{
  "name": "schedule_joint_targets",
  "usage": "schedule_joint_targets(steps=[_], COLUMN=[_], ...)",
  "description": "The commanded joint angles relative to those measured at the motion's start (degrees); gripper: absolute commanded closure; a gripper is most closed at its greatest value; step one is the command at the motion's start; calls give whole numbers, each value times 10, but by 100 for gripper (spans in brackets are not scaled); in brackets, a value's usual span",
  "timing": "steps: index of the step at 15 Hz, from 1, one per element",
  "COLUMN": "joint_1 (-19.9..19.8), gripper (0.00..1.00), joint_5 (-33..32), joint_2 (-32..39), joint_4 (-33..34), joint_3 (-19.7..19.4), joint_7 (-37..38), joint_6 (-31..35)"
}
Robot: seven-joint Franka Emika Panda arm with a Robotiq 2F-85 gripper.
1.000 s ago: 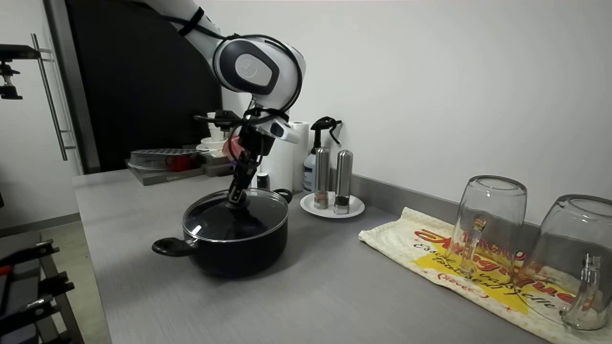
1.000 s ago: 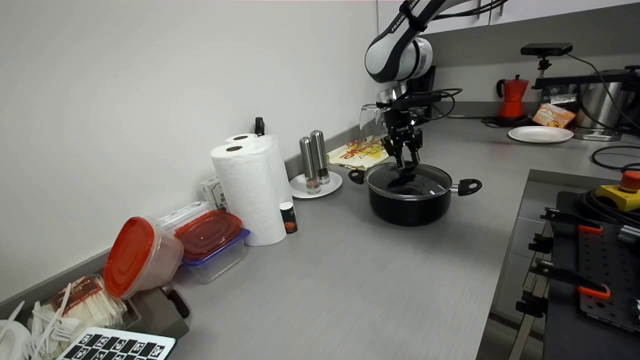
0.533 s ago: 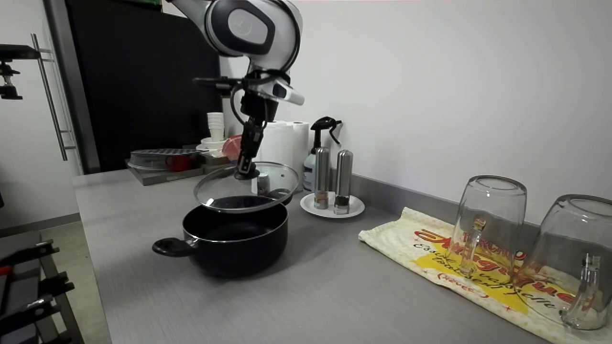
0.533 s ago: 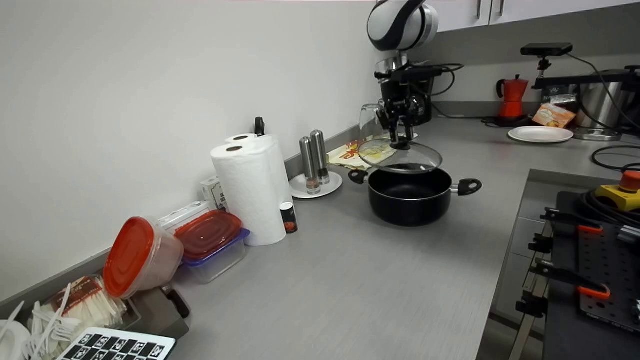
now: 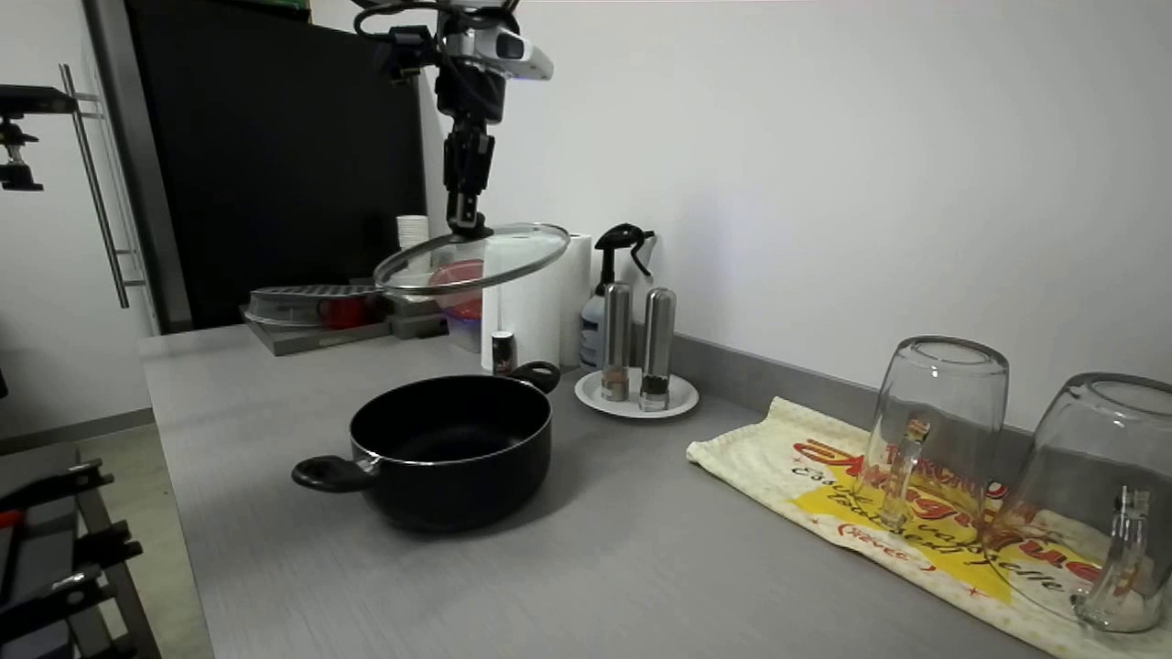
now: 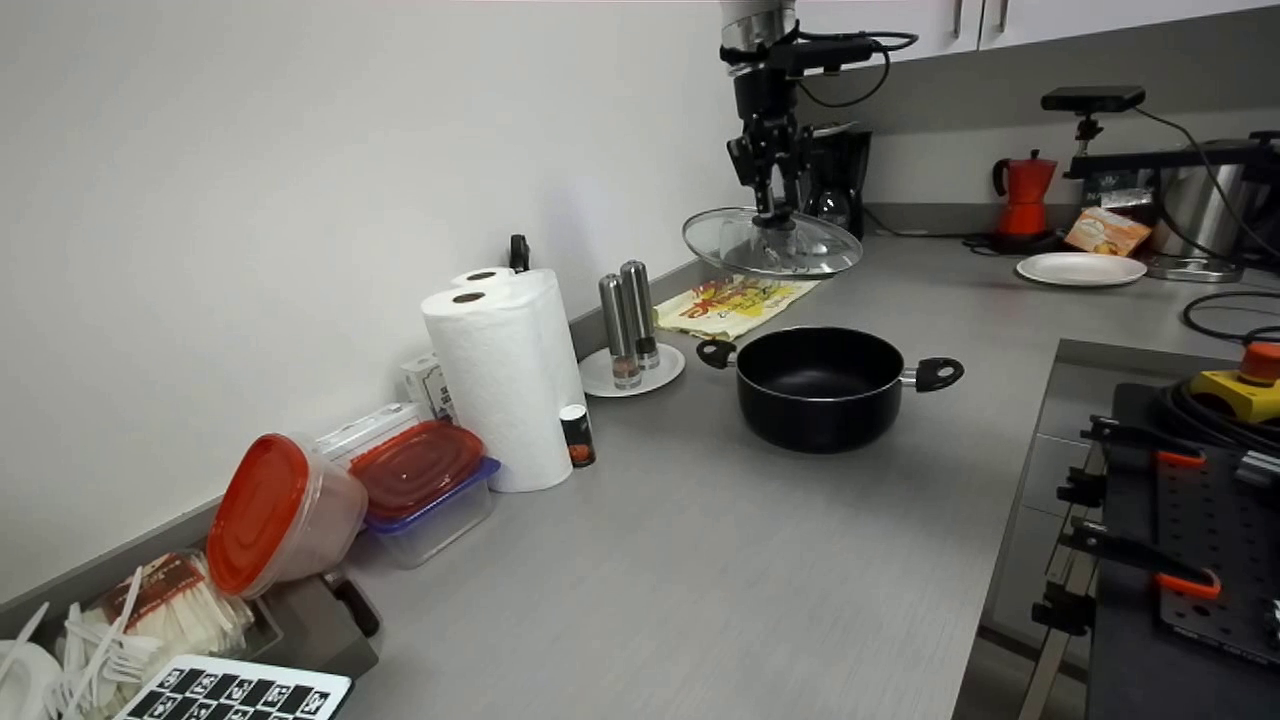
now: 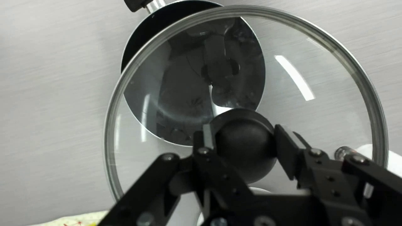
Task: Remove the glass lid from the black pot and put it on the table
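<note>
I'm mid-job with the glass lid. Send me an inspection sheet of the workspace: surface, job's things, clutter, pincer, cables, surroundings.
Surface: smooth grey table; patterned cloth lying on it.
Black pot: upright on the table, uncovered; contents: nothing seen.
Glass lid: held above the table, apart from the black pot, slightly tilted.
Clutter: glass mugs on the cloth; metal grinders on a white plate; paper towel rolls; plastic tubs.
Pincer: shut on the lid's dark knob.
Cables: black cable looping higher than the lid, apparently clear of it; another cable curls on the table.
Surroundings: pale wall, red moka pot, yellow box with red button.
</note>
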Motion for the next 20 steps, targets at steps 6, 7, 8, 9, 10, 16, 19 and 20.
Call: schedule_joint_targets(steps=[6, 7, 8, 9, 10, 16, 19, 20], joint_1=[101, 115, 127, 141, 151, 201, 206, 205], gripper=[76, 76, 76, 76, 76, 76, 76, 76], joint_5=[-109, -122, -136, -150, -159, -176, -154, -143], joint_2=[78, 98, 113, 134, 150, 261, 301, 313], joint_4=[176, 203, 222, 246, 264, 349, 364, 370], joint_3=[55, 61, 64, 68, 69, 74, 82, 87], joint_7=[7, 5, 5, 2, -3, -37, -69, -84], joint_6=[-127, -141, -151, -160, -168, -194, -201, -209])
